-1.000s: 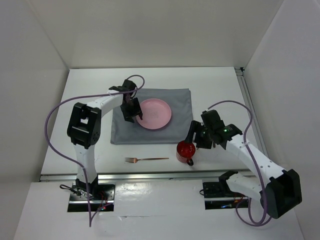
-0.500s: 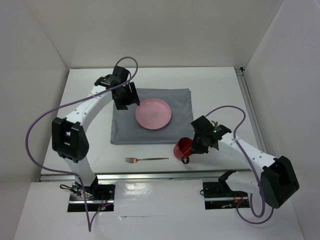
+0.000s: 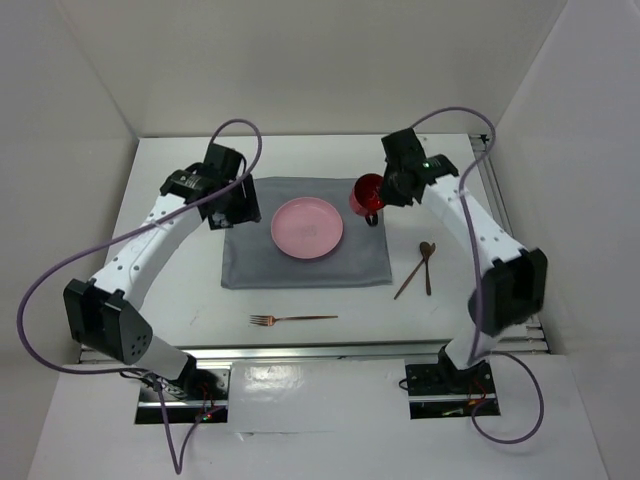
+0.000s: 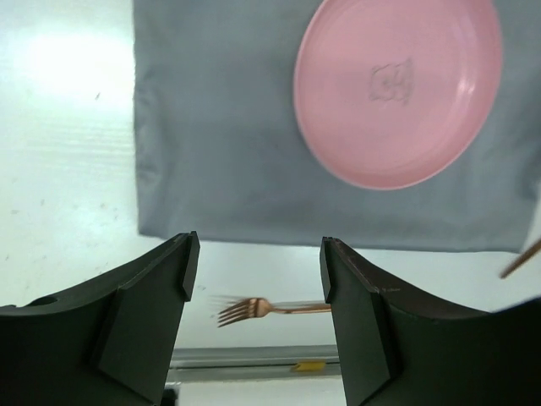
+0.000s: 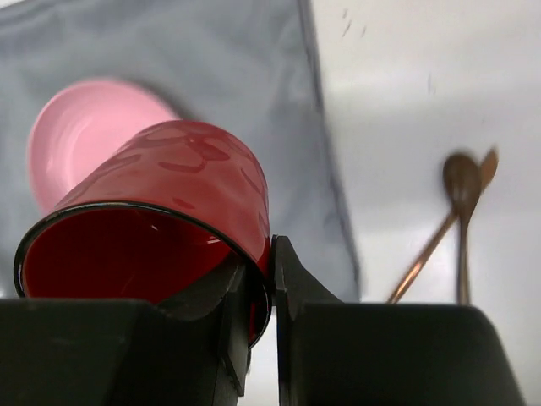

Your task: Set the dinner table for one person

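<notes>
My right gripper (image 3: 384, 193) is shut on the rim of a red cup (image 3: 367, 193), one finger inside and one outside. It holds the cup tilted over the far right corner of the grey mat (image 3: 250, 262). The wrist view shows the cup (image 5: 169, 190) pinched in the gripper (image 5: 270, 271). A pink plate (image 3: 307, 227) lies on the mat. My left gripper (image 3: 238, 207) hangs open and empty over the mat's left edge, left of the plate (image 4: 397, 89). A copper fork (image 3: 293, 319) lies on the white dinner table (image 3: 180, 300) in front of the mat.
A copper spoon (image 3: 427, 262) and a second slim copper utensil (image 3: 408, 283) lie crossed on the table to the right of the mat. A metal rail (image 3: 497, 215) runs along the table's right edge, another along the near edge.
My right gripper closed on the red cup near the table's front and carried it up to the mat's far right corner. My left arm drew back left, away from the plate.
</notes>
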Controlling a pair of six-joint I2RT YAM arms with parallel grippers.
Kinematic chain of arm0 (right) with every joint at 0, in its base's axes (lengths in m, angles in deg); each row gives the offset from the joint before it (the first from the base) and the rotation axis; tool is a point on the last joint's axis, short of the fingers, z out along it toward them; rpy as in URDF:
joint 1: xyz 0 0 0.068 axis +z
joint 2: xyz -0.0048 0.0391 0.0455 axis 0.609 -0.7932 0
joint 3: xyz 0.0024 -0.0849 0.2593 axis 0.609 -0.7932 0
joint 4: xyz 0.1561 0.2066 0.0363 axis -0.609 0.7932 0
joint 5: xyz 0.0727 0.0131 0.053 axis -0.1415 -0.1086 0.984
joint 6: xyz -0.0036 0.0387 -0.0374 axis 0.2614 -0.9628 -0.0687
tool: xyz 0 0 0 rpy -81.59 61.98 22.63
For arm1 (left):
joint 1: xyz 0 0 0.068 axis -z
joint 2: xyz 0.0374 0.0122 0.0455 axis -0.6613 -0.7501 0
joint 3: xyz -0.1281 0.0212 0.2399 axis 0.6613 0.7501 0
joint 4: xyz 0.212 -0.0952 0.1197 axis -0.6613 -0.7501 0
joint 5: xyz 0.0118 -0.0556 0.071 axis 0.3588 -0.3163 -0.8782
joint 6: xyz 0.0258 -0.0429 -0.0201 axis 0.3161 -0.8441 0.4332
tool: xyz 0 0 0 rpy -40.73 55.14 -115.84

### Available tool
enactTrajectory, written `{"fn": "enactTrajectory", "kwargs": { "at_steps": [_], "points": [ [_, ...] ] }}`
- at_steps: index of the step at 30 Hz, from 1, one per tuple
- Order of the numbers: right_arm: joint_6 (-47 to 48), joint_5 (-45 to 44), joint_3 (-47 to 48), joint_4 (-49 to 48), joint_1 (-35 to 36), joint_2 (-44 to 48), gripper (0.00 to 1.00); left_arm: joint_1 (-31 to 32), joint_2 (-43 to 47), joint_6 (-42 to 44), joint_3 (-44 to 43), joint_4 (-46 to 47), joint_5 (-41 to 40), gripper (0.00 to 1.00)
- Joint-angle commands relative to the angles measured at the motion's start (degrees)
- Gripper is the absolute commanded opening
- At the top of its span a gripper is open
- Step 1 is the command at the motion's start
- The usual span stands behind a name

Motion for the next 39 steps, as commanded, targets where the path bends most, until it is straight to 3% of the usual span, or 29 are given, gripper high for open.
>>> {"fn": "enactTrajectory", "kwargs": {
  "at_steps": [1, 6, 10, 23, 29, 30, 31, 32, 36, 39],
  "points": [
    [5.4, -0.6, 12.3, -2.5, -3.3, -11.4, 0.00, 1.4, 5.3, 0.7, 3.5, -2.5, -5.5, 0.76],
    [6.1, -1.6, 34.6, 1.4, -4.0, -27.1, 0.00, 2.7, 7.3, -1.8, 8.9, -3.6, -6.1, 0.76],
    [6.6, -0.3, 41.1, 2.6, -4.5, -35.8, 0.00, 4.9, 7.9, -3.2, 10.2, -4.2, -8.1, 0.76],
    [4.8, 0.9, 35.6, -0.5, -5.6, -41.5, 0.00, 5.5, 12.3, -5.3, 13.8, -5.0, -8.0, 0.76],
    [4.3, 0.9, 35.6, -1.1, -6.1, -41.6, 0.16, 5.5, 11.2, -5.3, 13.8, -5.6, -9.1, 0.76],
    [4.3, 0.9, 36.6, -1.1, -6.1, -42.1, 0.27, 5.5, 11.2, -5.3, 13.8, -5.6, -9.1, 0.76],
    [4.3, 1.6, 37.7, 0.0, -6.6, -42.1, 0.27, 5.5, 11.2, -5.3, 13.8, -5.6, -9.1, 0.76],
    [4.3, 1.6, 38.9, 0.6, -6.6, -42.7, 0.44, 5.5, 11.2, -5.3, 13.8, -5.6, -9.1, 0.76],
    [5.3, 1.6, 39.8, 0.7, -7.3, -39.3, 0.74, 5.5, 10.7, -3.9, 13.8, -5.6, -7.9, 0.76],
    [5.9, 1.6, 34.7, 0.0, -9.3, -33.0, 0.77, 5.5, 9.3, -3.9, 13.1, -5.6, -7.4, 0.77]
  ]
}}
